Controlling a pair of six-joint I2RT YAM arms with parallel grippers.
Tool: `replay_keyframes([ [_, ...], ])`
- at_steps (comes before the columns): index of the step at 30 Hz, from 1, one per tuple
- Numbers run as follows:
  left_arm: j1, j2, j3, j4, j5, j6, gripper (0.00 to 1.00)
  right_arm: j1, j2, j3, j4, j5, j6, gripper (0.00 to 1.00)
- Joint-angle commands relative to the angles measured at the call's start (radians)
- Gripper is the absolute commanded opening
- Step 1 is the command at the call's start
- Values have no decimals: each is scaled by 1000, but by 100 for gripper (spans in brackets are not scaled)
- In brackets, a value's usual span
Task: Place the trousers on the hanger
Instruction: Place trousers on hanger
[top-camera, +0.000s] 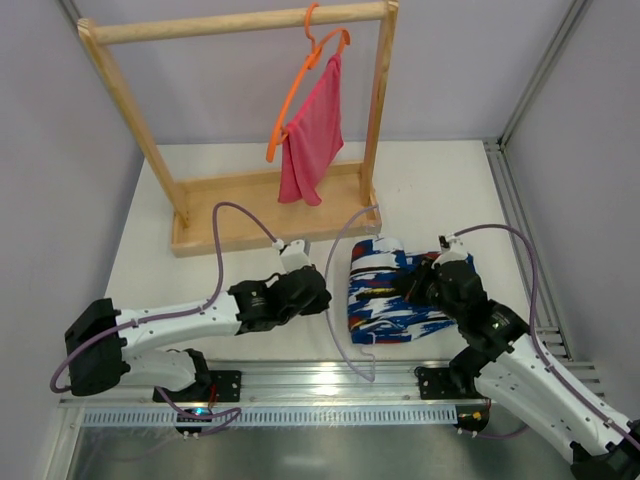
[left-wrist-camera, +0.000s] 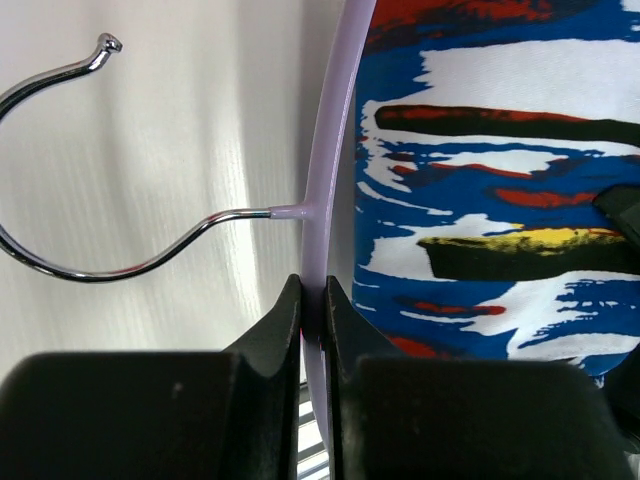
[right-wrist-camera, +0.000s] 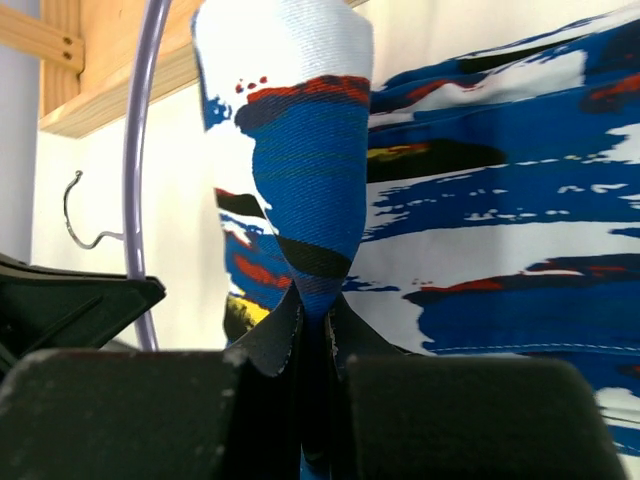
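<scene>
The trousers (top-camera: 390, 290), in a blue, white, red and black brushstroke print, are held up folded in my right gripper between my arms. The lilac hanger (left-wrist-camera: 322, 190) lies along their left edge, its metal hook (left-wrist-camera: 60, 250) pointing left. My left gripper (top-camera: 318, 296) is shut on the hanger's arm (left-wrist-camera: 314, 300). My right gripper (top-camera: 412, 287) is shut on a pinched fold of the trousers (right-wrist-camera: 300, 150), which stands up between the fingers. The hanger's hook (right-wrist-camera: 80, 215) shows small in the right wrist view.
A wooden rack (top-camera: 240, 215) stands at the back of the table. An orange hanger (top-camera: 300, 85) with a pink cloth (top-camera: 312, 135) hangs from its top bar. Purple cables (top-camera: 345, 300) loop over the table near the trousers.
</scene>
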Motion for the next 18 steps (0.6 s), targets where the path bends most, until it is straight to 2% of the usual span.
replay_keyframes([
  [1, -2, -25, 16, -91, -63, -37, 0, -4, -37, 39, -107, 248, -54, 4],
  [3, -2, -11, 7, -99, -52, -61, 0, -4, -40, 5, -106, 248, -50, 4],
  [8, -2, -55, -68, -53, -72, -98, 0, 6, -27, -108, 111, 55, 31, 4],
  [14, 0, -183, -82, -129, -174, -75, 0, 119, 64, -90, 245, 94, 84, 4],
  [18, 1, -319, -144, -64, -182, -16, 0, 249, 182, -37, 359, 152, 117, 4],
])
